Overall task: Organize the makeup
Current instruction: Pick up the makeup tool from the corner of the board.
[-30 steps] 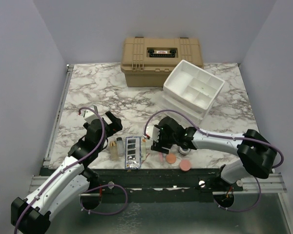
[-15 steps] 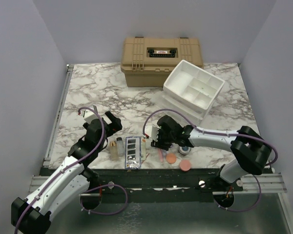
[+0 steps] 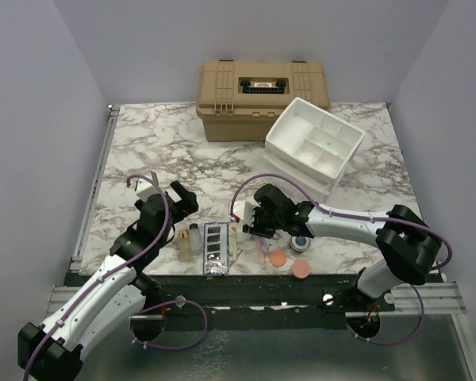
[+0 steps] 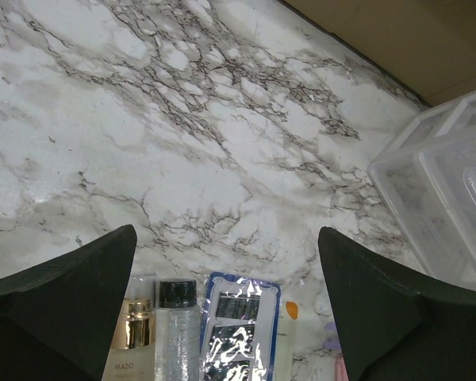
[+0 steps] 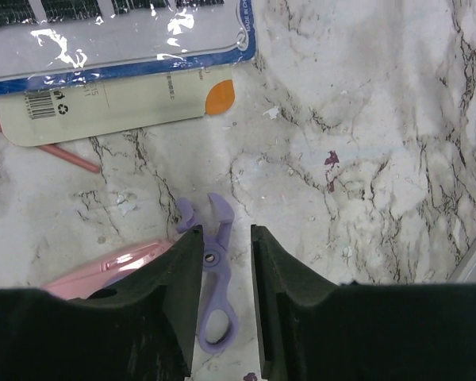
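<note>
Reaching further left, the right tool (image 5: 226,238) now straddles the purple curler (image 5: 214,298) beside the pink tube (image 5: 103,270), jaws narrowly apart and not pinching yet. Above the bottles (image 4: 155,333), the left tool (image 4: 226,232) gapes wide, holding nothing. No item appears in the white tray (image 3: 301,173). Every cosmetic lies near the front edge of the worktop (image 3: 182,151), and the bare marble between gives carrying room.
</note>
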You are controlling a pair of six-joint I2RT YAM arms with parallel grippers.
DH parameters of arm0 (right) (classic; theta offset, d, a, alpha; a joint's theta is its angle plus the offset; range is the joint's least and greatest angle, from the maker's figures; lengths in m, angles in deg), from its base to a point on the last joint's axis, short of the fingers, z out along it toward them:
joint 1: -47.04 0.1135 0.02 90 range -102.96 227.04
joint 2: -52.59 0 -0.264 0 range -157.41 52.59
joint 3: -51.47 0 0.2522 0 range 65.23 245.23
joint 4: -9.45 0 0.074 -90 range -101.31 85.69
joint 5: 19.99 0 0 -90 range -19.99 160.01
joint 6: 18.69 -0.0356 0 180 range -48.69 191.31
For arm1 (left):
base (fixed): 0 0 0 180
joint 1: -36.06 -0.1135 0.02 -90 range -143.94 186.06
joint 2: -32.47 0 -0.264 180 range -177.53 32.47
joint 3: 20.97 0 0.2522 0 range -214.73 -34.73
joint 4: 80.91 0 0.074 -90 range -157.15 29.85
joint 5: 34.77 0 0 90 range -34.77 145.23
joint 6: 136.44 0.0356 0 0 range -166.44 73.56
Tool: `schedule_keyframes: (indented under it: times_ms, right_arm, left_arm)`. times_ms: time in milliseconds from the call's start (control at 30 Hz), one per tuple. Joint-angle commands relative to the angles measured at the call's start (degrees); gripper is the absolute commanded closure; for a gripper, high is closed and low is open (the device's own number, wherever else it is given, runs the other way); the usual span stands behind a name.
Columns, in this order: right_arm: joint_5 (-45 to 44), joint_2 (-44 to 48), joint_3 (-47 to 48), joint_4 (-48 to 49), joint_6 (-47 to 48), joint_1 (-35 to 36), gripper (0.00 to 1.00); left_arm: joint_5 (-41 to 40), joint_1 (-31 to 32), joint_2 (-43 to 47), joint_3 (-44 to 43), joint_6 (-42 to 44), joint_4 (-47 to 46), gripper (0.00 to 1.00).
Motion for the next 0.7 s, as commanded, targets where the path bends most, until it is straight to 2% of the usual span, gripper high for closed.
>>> schedule_keyframes:
  times_ms: [0,133,300,433,667]
  right_arm:
    - [1.32,-0.26,1.79,1.18,-0.15,-0.13,0.64]
    - [1.69,0.84,1.83,1.58,-0.29,-0.13,0.64]
    - [-0.14,0.97,1.11,0.36,-0.41,-0.13,0.48]
    - [-0.73,2.0,-0.5,1.01,-0.1,-0.13,0.4]
    - [0.53,4.49,0.04,0.88,-0.89,-0.1,0.38]
  left_arm:
    - [0.21,-0.32,1.15,0.45,-0.16,0.86,0.01]
    - [0.01,-0.38,1.23,0.68,-0.33,0.94,0.01]
    - [0.19,-0.34,1.07,0.65,-0.16,1.0,0.01]
    - [0.19,-0.37,1.48,0.84,-0.39,1.04,0.01]
    - [0.26,-0.37,1.41,0.79,-0.61,1.03,0.01]
